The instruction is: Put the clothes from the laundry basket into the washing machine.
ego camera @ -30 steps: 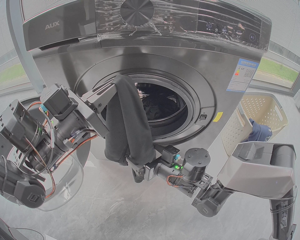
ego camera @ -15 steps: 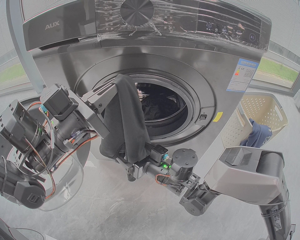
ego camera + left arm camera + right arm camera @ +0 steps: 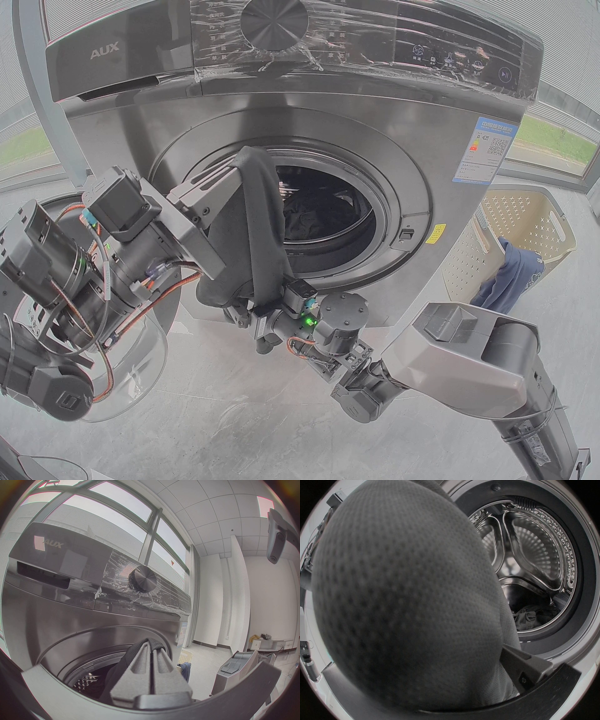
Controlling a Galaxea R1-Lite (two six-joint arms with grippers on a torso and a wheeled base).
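**Scene before the machine.** Your left gripper (image 3: 236, 167) is clamped together on the top edge of a dark garment (image 3: 262, 237), held up at the upper left of the machine's (image 3: 375, 125) round opening (image 3: 331, 250). In the left wrist view its two fingers (image 3: 140, 667) lie pressed side by side with cloth (image 3: 131, 653) pinched at the tips. The garment hangs down from there across the left part of the opening, outside the drum.

Your right gripper (image 3: 250, 315) sits at the garment's bunched lower end, below the opening's near rim. Cloth covers it, but its fingers are apart. In the right wrist view the garment (image 3: 403, 598) lies close over the camera and hides the left half of the opening (image 3: 581, 573).

**Surroundings.** Dark clothes (image 3: 319, 215) already lie in the drum. The glass door (image 3: 134, 350) stands swung open at the left, behind your left arm. The basket (image 3: 531, 219) stands just beside the machine's right side, with a blue cloth (image 3: 509, 275) hanging over its near rim.

**Change over the last second.** Your right arm has travelled left and toward the machine, carrying the garment's lower end with it. The cloth, earlier a broad sheet, is now narrower and gathered. More of the blue cloth shows beyond the arm. Your left gripper has barely shifted.
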